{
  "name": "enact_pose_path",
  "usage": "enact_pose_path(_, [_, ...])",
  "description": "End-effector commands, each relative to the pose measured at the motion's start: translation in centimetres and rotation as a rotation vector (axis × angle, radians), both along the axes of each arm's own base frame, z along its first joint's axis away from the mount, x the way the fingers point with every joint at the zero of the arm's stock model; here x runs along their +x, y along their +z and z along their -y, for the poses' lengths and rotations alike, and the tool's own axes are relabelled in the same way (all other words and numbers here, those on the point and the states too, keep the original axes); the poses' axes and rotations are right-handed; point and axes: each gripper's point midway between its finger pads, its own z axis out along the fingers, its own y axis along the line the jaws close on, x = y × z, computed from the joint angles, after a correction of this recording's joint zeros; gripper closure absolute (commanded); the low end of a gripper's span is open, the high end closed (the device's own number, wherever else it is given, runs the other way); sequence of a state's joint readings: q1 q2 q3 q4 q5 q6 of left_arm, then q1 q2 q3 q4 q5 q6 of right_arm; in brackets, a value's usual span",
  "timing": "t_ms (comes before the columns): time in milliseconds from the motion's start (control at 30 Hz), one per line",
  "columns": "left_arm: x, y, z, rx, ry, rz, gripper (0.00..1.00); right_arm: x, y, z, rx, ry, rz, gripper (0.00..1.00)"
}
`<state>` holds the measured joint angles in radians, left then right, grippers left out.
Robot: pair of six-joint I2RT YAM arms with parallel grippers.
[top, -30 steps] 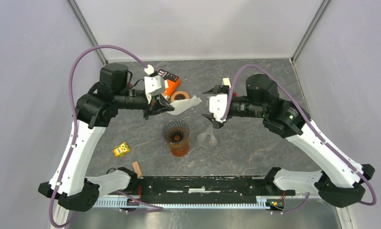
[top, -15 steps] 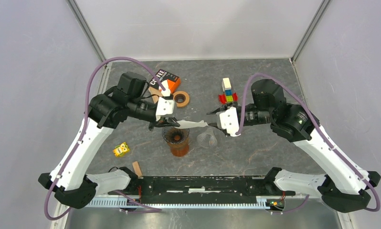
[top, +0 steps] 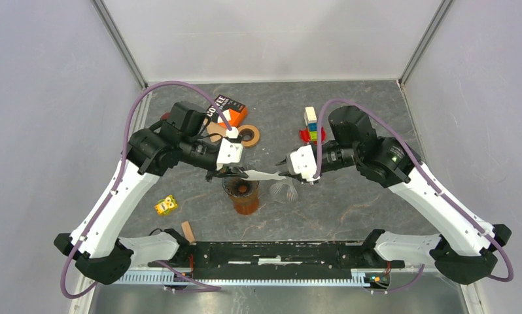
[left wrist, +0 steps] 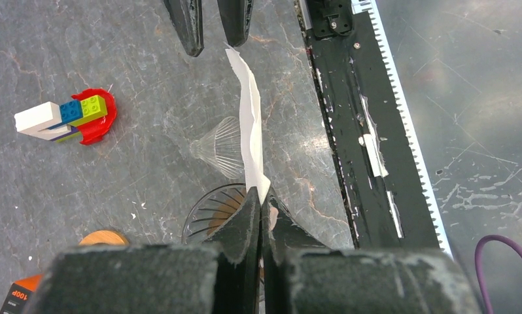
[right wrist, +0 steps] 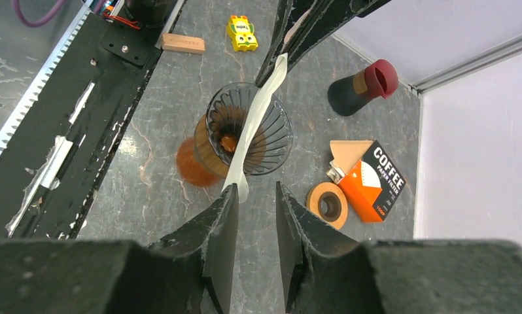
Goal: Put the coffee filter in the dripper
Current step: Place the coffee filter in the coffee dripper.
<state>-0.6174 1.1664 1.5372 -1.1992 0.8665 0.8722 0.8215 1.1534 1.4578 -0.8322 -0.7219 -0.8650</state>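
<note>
**Filter Held in the Air Over the Dripper**

At the left, the left gripper (left wrist: 258,196) was clamped tight on one end of the coffee filter (top: 261,174). The flattened white paper ran rightward, edge-on, in the air well above the rim of the dripper (right wrist: 278,134). The dripper sat on an amber glass (top: 246,204), and the paper was not yet inside the cone. Just right of the dripper, a clear funnel (top: 284,191) lay on its side. Farther right, the right gripper (right wrist: 255,188) had its jaws apart at the filter's other end, with the paper touching one finger.
</note>
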Motion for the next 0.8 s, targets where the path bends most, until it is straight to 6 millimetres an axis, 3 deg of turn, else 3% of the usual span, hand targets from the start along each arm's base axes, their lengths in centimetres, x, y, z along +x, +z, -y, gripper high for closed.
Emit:
enact_pose_path(0, [-0.2,0.3,0.2,-0.016,-0.042,0.043,0.98,0.0,0.8,-0.3,0.032,0.013,0.008,0.68])
enact_pose_path(767, [0.5,0.5,0.4,-0.011,-0.029,0.066,0.98,-0.2,-0.3,-0.7,0.027,0.025,-0.029,0.76])
